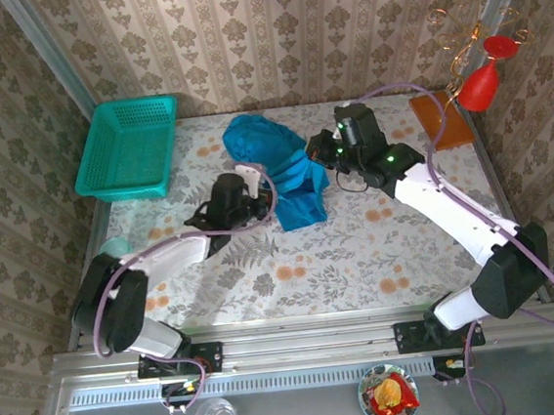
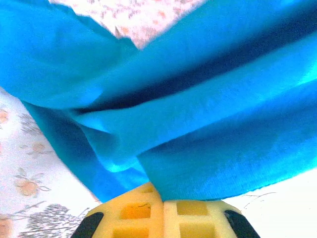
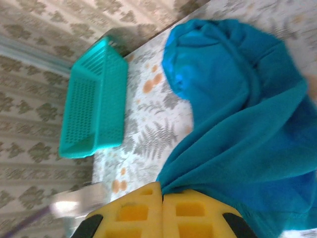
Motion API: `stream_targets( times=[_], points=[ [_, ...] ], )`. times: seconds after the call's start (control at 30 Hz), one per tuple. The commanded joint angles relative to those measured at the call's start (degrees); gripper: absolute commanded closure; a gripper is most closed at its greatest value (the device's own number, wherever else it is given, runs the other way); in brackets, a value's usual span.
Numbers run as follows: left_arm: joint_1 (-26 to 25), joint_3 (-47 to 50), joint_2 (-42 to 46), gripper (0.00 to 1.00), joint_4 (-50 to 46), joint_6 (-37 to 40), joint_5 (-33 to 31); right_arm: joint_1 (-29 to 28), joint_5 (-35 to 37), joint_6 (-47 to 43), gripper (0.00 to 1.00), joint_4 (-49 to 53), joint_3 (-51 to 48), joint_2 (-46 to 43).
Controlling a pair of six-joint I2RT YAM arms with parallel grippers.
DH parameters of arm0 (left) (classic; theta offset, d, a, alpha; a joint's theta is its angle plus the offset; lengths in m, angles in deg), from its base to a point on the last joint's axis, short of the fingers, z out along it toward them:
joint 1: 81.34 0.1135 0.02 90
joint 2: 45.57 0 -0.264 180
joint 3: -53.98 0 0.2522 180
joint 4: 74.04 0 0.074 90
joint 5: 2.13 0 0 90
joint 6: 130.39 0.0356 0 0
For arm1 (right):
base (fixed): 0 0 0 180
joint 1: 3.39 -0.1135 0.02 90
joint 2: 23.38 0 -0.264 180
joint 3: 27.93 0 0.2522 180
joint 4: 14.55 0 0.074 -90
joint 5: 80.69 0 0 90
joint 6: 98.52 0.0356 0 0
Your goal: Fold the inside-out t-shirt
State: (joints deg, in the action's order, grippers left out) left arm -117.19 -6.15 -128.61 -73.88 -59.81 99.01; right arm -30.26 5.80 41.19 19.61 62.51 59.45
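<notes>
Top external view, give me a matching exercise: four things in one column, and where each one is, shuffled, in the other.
1 t-shirt
2 basket
3 left gripper
4 brown board

A far right corner of the table
B far left corner of the table
C bunched near the table's middle
D shut on the t-shirt's left side

Pairs: 1-C, 2-B, 3-D, 4-A
</notes>
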Motion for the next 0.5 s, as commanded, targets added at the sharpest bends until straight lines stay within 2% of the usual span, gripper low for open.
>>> stream_targets(
  times=[0.0, 0.07, 0.17, 0.23, 0.3, 0.37, 0.47],
  points=[
    [3.0, -2.9, 3.0, 1.00, -9.7, 4.5, 7.1, 1.7, 3.9, -3.5, 1.00, 4.8, -2.6, -1.7],
    [4.6, -5.5, 4.2, 1.00, -14.8, 6.3, 9.5, 2.5, 2.7, -5.0, 0.98, 5.5, -3.7, -1.5],
    [6.3, -11.2, 4.3, 1.00, -24.3, 8.9, 11.7, 3.2, -1.1, -9.9, 0.80, 7.7, -4.1, -0.8],
    [7.2, -15.5, 3.6, 1.00, -30.4, 10.2, 13.1, 3.0, -1.2, -14.7, 0.68, 10.8, -4.4, -1.5],
    [7.8, -19.4, 2.8, 1.00, -34.9, 10.9, 14.9, 3.1, -1.0, -18.0, 0.63, 12.0, -7.1, -3.6],
    [7.8, -22.7, 2.3, 1.00, -38.5, 12.0, 16.6, 3.1, -3.5, -21.5, 0.55, 8.4, -11.9, -7.3],
    [7.9, -26.3, 2.2, 1.00, -42.4, 13.3, 17.4, 2.3, -7.0, -26.9, 0.50, 1.7, -18.8, -10.1]
  ],
)
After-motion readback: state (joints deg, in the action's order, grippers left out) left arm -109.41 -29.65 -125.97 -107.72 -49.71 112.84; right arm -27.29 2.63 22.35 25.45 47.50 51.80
